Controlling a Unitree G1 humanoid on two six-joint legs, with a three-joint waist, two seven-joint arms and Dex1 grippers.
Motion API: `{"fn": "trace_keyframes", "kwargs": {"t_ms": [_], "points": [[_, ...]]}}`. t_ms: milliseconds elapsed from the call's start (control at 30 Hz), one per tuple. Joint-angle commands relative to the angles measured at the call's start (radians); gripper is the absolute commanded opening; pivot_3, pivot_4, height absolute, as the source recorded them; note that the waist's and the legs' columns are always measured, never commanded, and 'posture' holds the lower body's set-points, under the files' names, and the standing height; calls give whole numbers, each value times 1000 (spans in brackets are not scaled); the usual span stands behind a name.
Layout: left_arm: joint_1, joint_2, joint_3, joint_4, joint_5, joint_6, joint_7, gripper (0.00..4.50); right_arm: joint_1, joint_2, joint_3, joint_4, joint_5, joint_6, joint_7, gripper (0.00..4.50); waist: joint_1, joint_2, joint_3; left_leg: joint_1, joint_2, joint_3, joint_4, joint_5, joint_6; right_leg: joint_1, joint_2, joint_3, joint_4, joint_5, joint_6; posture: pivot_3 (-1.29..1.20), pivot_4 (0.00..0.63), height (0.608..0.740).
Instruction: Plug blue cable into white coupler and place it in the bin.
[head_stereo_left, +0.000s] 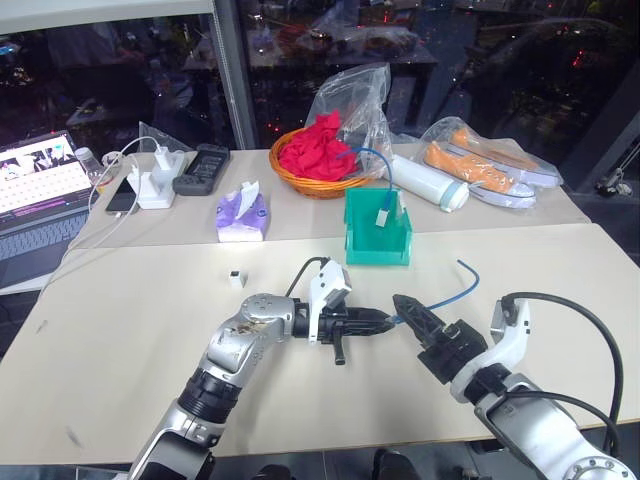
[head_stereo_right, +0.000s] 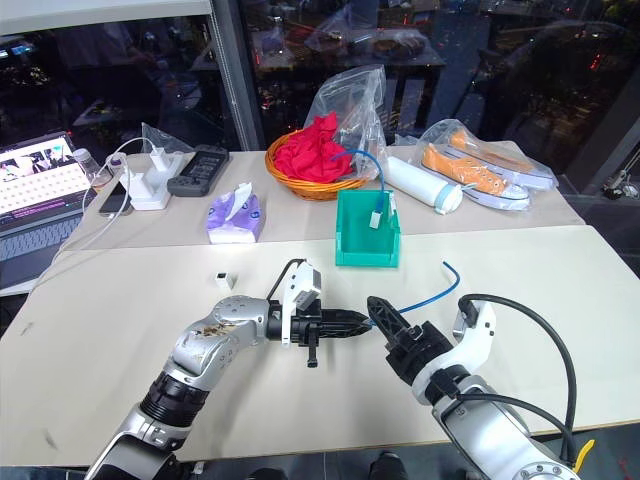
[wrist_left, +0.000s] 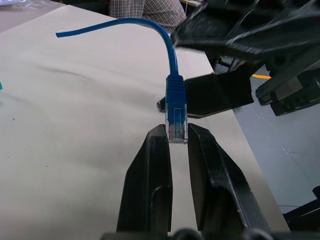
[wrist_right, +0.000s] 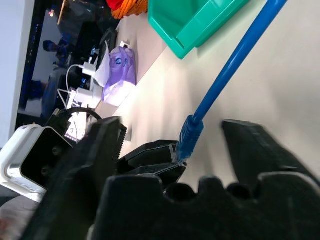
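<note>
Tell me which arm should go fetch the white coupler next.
Left, probably. The left gripper is shut on the blue cable's clear plug, so it is occupied for now. The right gripper holds nothing yet, its fingers closing on the cable to take it over. The white coupler lies on the left, too.

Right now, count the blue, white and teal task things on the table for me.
Blue: 1, the blue cable
White: 1, the white coupler
Teal: 1, the bin
Total: 3
</note>
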Motion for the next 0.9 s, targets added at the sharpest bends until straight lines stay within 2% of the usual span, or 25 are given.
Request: {"fn": "trace_keyframes", "kwargs": {"t_ms": [33,167,233,367,433,467,600,633,733,833,900], "points": [[-20,-1,0,-31,-18,-5,-7,59,4,5,14,-32,2,-21,12,2013,0,0,0,0,0,0,0,0,0,0,0,0,0,0,0,0,150,740],[-23,-2,-1,-24,-19,-4,-6,59,6,4,19,-25,1,-22,14,792,0,0,0,0,0,0,0,0,0,0,0,0,0,0,0,0,150,740],[-25,-5,7,-19,-20,-8,5,59,5,3,20,-23,-3,-24,16,30,0,0,0,0,0,0,0,0,0,0,0,0,0,0,0,0,150,740],[-33,-8,62,1,-47,2,33,59,4,6,13,-22,-19,-36,22,30,0,0,0,0,0,0,0,0,0,0,0,0,-1,0,0,0,150,740],[-25,22,82,-16,-74,38,19,1062,3,11,12,-23,-32,-44,27,0,0,0,0,0,0,0,0,0,0,0,0,0,-1,0,0,0,150,740],[-16,44,86,-33,-90,60,3,1187,1,13,11,-22,-38,-47,32,0,-2,0,0,0,0,0,0,0,0,0,0,0,-1,0,0,0,150,740],[15,96,124,-67,-96,48,19,2673,-8,16,4,-18,-55,-54,47,0,-11,0,0,1,1,0,-3,0,0,-1,1,0,0,0,0,0,150,740],[30,125,167,-60,-85,31,41,2902,-13,15,2,-16,-63,-55,53,0,-11,0,0,1,1,0,-4,0,0,-1,1,0,0,0,0,0,150,740],[95,196,299,-71,-125,51,72,4030,-28,9,-3,-3,-82,-51,72,0,-19,0,0,1,1,0,-6,0,0,-2,1,0,-2,0,0,0,150,740],[215,245,385,-117,-155,42,82,4030,-31,2,8,2,-79,-36,93,0,-24,1,0,2,2,0,-10,1,-1,-4,2,0,-2,-1,-2,0,150,740],[372,277,460,-147,-135,8,109,4030,-38,-1,26,13,-73,-22,107,0,-27,1,0,4,3,0,-14,1,-2,-4,2,0,-3,-2,-2,0,150,740]]}}
